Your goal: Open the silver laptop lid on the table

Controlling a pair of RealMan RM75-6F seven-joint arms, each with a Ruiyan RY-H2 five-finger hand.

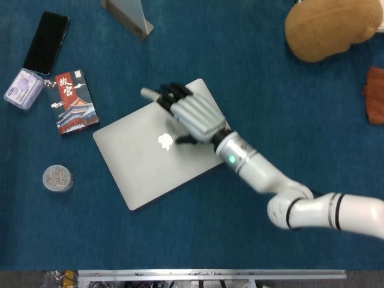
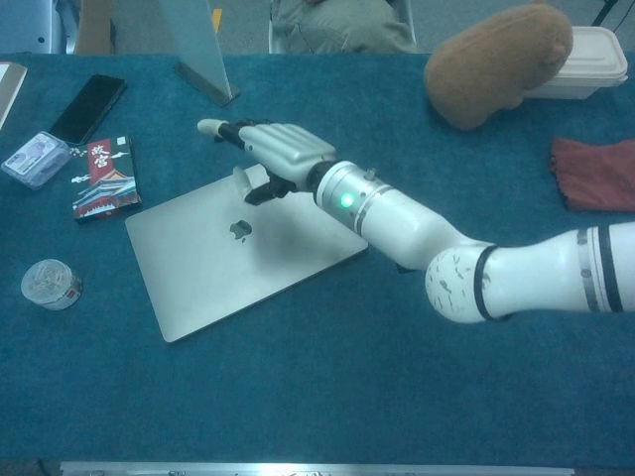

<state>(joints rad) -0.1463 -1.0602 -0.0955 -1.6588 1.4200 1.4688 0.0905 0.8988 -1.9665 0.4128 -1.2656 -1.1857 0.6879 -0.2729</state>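
Right robot hand (image 1: 193, 114) raised over the far corner of the silver laptop (image 1: 150, 162), one pale-tipped finger extended and the others partly curled, pointing away toward the far left. It has hold of nothing. From the chest view I read it as lifted off the lid rather than resting on it; the thumb hangs down near the lid's far edge, contact not certain. My left robot hand is not in either camera.

Laptop lies flat and closed on the blue worktop (image 1: 258, 78), rotated at an angle, logo up. Lid not raised at all, so the task proper is not started: I judge I still have to catch an edge of the lid and lift it. Which edge is the opening side I cannot tell from here.

Around it: a card box (image 1: 75, 102) just off the laptop's left corner, a phone (image 1: 46, 42) and small plastic case (image 1: 23, 89) beyond that, a round tin (image 1: 57, 178) to the near left. Clear stand (image 1: 129, 15) at the far edge. Brown plush (image 1: 330, 27) and a red cloth (image 1: 375, 96) well to the right. Nothing rests on the lid; the card box is the only close neighbour.
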